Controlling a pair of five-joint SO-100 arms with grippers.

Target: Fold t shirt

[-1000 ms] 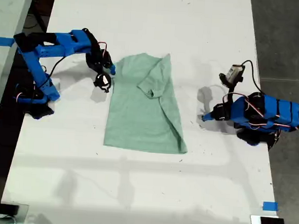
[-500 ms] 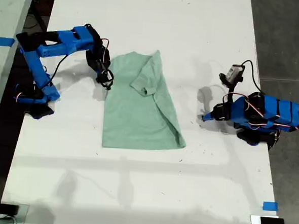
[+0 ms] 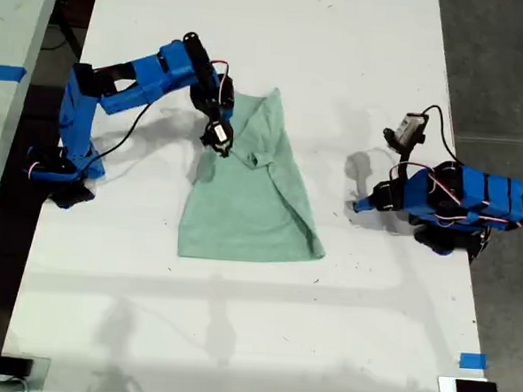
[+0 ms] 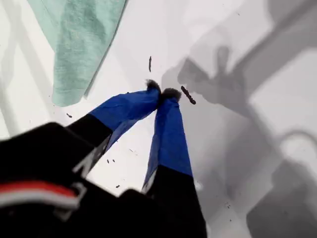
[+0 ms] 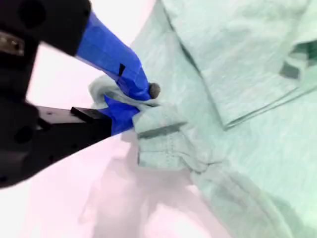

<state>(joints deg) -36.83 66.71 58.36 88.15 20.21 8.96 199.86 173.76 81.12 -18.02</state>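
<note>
my second gripper has carried the t shirt sleeve inward, clamped; my first gripper pinched empty.

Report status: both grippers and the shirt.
My second gripper shut on the shirt, pinching its sleeve edge. My first gripper shut, empty, on the table beside the shirt. Nothing in the way.

My first pincer rests closed, tips together on the white table, near the t shirt corner.
</note>
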